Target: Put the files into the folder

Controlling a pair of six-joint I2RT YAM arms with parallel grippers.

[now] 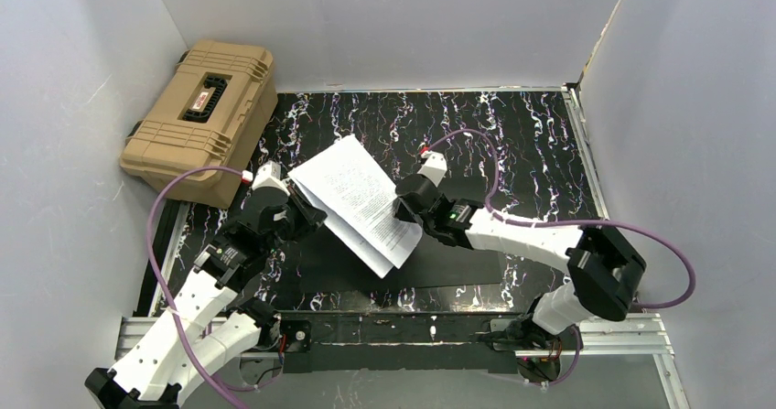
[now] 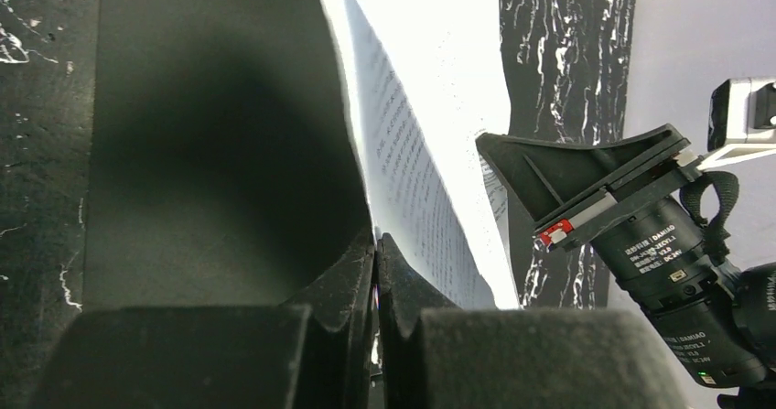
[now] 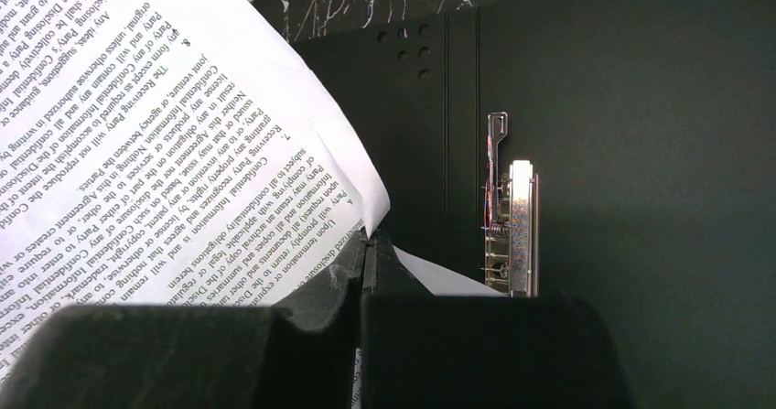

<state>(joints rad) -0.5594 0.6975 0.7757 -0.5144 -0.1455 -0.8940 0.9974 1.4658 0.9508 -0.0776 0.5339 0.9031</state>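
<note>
The files [image 1: 357, 194], white sheets of small black print, hang tilted in the air between both arms, above the middle of the table. My left gripper [image 1: 309, 209] is shut on their left edge; in the left wrist view its jaws [image 2: 376, 244] meet where the files [image 2: 430, 107] come down. My right gripper [image 1: 403, 209] is shut on the right side of the files [image 3: 165, 134], its tips [image 3: 369, 244] pinching the long edge. The folder [image 1: 448, 267] lies open and flat below them, black inside up, with a metal clip [image 3: 510, 217] near its spine.
A tan ribbed hard case [image 1: 201, 116] stands at the back left, partly off the black marbled table [image 1: 512, 134]. White walls close in the left, back and right sides. The arm bases sit on a rail [image 1: 393, 331] at the near edge.
</note>
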